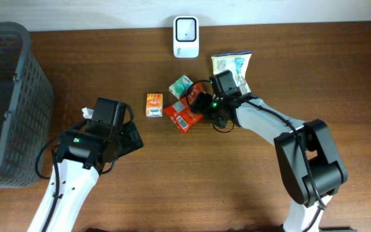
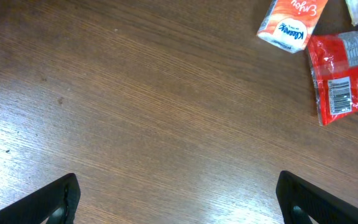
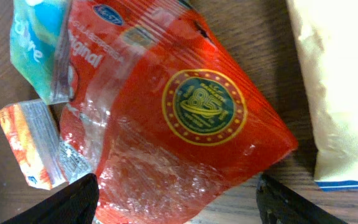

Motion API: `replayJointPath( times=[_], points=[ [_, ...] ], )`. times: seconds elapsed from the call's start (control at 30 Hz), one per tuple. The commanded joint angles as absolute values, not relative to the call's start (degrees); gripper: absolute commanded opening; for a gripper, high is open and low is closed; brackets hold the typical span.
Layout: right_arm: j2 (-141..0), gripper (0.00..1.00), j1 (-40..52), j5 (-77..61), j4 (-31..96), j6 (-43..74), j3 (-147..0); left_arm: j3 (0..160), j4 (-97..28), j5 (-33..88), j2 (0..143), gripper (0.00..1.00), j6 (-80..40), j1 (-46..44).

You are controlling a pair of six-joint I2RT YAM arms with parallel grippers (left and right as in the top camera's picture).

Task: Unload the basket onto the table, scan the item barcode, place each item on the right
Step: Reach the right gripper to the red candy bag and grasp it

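Brown wooden surface point(image 1: 237, 187) carries a red packet point(image 1: 183, 116), the right gripper point(image 3: 176, 202) spread astride it, the left gripper point(image 2: 179, 193) spread wide over bare wood.

Shop-checkout setup, barcode scanner point(image 1: 186, 37), basket point(image 1: 19, 76), snack pkts point(image 1: 183, 118)

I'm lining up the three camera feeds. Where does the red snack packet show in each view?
Overhead: the red packet lies near the picture's centre.
Left wrist: the packet is at the right edge, barcode showing.
Right wrist: the packet fills the middle.
Shared landmark: the orange tissue pack, beside it in all three.
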State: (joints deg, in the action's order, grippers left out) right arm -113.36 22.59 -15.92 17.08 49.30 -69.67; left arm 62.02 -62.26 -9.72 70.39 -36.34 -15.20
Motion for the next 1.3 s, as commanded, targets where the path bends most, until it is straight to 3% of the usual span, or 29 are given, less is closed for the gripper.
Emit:
replayJointPath(
  times=[0.0,0.03,0.17,0.2,0.23,0.33,0.47,0.57,0.77,0.93,1.0,1.07,1.1,1.17,1.2,1.27],
  points=[
    [-115.11,0.58,22.44,-16.53,14.7,50.02,-69.93,62.06,-62.22,-10.35,70.24,0.99,-37.1,-15.22],
    [-115.13,0.52,22.48,-16.47,14.04,50.0,-69.93,62.06,-62.22,-10.35,70.24,0.99,-37.1,-15.22],
    [-117.32,0.46,22.48,-15.42,13.37,49.78,-69.65,62.06,-62.22,-10.35,70.24,0.99,-37.1,-15.22],
    [-117.91,0.21,22.48,-15.42,13.26,49.58,-69.65,62.06,-62.22,-10.35,70.24,0.99,-37.1,-15.22],
    [-117.32,0.04,22.37,-16.36,13.26,48.23,-70.0,62.06,-62.22,-10.35,70.24,0.99,-37.1,-15.22],
    [-111.92,0.04,21.96,-13.21,18.92,37.82,-73.17,62.06,-62.22,-10.35,70.24,0.99,-37.1,-15.22],
    [-102.98,0.04,22.85,22.02,48.47,26.87,-88.53,62.06,-62.22,-10.35,70.24,0.99,-37.1,-15.22],
    [-103.7,0.04,25.28,34.81,56.31,25.32,-89.01,62.06,-62.22,-10.35,70.24,0.99,-37.1,-15.22],
    [-114.39,0.04,28.95,34.54,58.11,25.74,-88.77,62.06,-62.22,-10.35,70.24,0.99,-37.1,-15.22],
    [-120.62,0.04,41.47,33.28,54.52,25.74,-89.47,62.06,-62.22,-10.35,70.24,0.99,-37.1,-15.22],
    [-120.62,0.12,43.81,33.26,56.75,25.74,-94.85,62.06,-62.22,-10.35,70.24,0.99,-37.1,-15.22],
    [-120.6,0.34,42.19,31.81,62.3,25.98,-101.82,62.06,-62.22,-10.35,70.24,0.99,-37.1,-15.22],
    [-120.6,0.6,39.22,26.15,66.54,25.89,-106.56,62.06,-62.22,-10.35,70.24,0.99,-37.1,-15.22],
    [-120.6,0.96,31.68,2.63,72.9,10.79,-110.39,62.06,-62.22,-10.35,70.24,0.99,-37.1,-15.22],
    [-120.84,0.99,27.51,-6.44,76.58,7.49,-109.43,62.06,-62.22,-10.35,70.24,0.99,-37.1,-15.22],
    [-121.01,0.99,22.59,-9.02,77.69,6.68,-103.88,62.06,-62.22,-10.35,70.24,0.99,-37.1,-15.22]
  ],
)
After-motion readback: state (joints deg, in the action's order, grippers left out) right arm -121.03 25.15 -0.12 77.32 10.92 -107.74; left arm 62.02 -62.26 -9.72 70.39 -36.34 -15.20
